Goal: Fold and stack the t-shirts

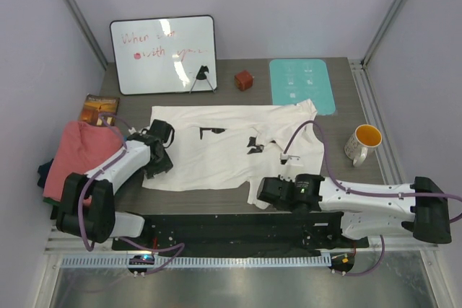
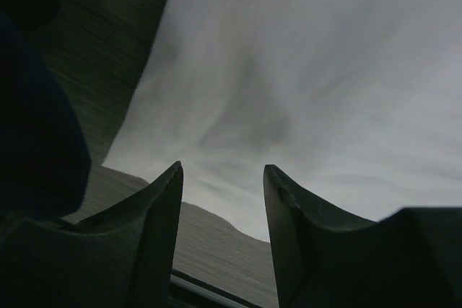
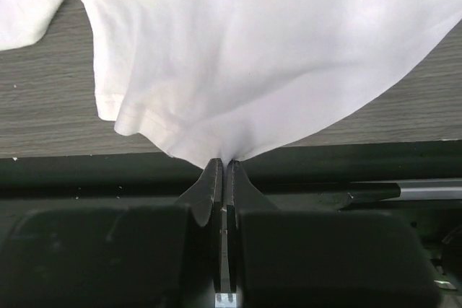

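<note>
The large white t-shirt [image 1: 224, 153] lies spread across the middle of the desk [image 1: 346, 117], its near hem running close along the desk's near edge. The right end effector [image 1: 261, 192] sits low at the shirt's near right corner. In the wrist view its fingers [image 3: 214, 185] are pressed together with a peak of white cloth pinched at their tips, the hem lifting off the wood there.

The left end effector [image 1: 160, 151] is at the shirt's left edge with its jaws standing apart and nothing between them; its own view shows the cloth's edge slanting across bare wood.

Left of that arm, a salmon-pink t-shirt [image 1: 76, 153] tops a pile with darker cloth [image 1: 47, 172] under it, and the pile hangs out past the desk's left edge.

The shirt's far right sleeve reaches the near edge of the teal mat [image 1: 302, 84]. Bare wood stays open between the shirt and the mug [image 1: 363, 142] on the right. A narrower strip runs along the far side below the whiteboard [image 1: 163, 54] and the brown cube [image 1: 244, 79].
</note>
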Tool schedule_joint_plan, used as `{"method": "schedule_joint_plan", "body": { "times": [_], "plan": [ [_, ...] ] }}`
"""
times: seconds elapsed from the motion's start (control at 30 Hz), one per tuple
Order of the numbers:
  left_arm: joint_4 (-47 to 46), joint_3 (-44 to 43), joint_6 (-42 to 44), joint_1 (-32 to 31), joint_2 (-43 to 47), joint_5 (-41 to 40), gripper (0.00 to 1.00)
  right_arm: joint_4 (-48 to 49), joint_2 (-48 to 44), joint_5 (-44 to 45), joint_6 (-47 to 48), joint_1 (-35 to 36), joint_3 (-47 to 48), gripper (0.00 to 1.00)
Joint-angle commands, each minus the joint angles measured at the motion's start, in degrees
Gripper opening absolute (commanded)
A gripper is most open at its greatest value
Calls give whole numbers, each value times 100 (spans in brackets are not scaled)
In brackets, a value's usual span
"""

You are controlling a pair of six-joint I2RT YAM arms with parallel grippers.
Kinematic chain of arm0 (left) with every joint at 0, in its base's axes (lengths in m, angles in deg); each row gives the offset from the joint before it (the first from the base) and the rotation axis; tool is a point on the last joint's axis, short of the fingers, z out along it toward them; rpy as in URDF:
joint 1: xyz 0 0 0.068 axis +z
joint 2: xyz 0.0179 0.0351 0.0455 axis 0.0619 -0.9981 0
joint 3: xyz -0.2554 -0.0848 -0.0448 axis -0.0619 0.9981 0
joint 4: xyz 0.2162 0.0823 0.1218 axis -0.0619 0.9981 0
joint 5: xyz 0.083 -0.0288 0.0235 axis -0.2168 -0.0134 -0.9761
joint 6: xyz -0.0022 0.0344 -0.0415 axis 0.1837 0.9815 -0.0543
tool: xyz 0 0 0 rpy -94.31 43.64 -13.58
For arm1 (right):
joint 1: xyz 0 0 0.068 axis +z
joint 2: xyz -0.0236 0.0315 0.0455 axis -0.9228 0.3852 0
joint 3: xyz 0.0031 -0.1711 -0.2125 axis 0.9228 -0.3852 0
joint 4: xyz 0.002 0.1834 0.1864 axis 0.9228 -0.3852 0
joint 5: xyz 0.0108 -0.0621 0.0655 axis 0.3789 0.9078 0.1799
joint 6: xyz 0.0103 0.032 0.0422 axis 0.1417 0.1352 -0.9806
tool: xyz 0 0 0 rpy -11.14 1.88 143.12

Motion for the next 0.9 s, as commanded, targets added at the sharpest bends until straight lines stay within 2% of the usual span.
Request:
{"method": "schedule_joint_plan", "body": {
  "times": [0.0, 0.17, 0.47, 0.77, 0.87],
  "plan": [
    [32, 100, -340, 295, -22, -436, 49, -248, -142, 547, 185, -120, 289, 1],
    [165, 170, -445, 331, -321, -604, 50, -230, -283, 643, 422, -357, 307, 1],
    [-55, 469, -595, 427, -75, -648, 50, -195, -713, 600, 835, -744, 202, 1],
    [621, 214, -603, 427, 65, -297, 50, -63, -978, 442, 1055, -1122, -18, 1],
    [587, 346, -717, 418, 294, -183, 50, 24, -960, 397, 1073, -1140, -53, 1]
  ]
}}
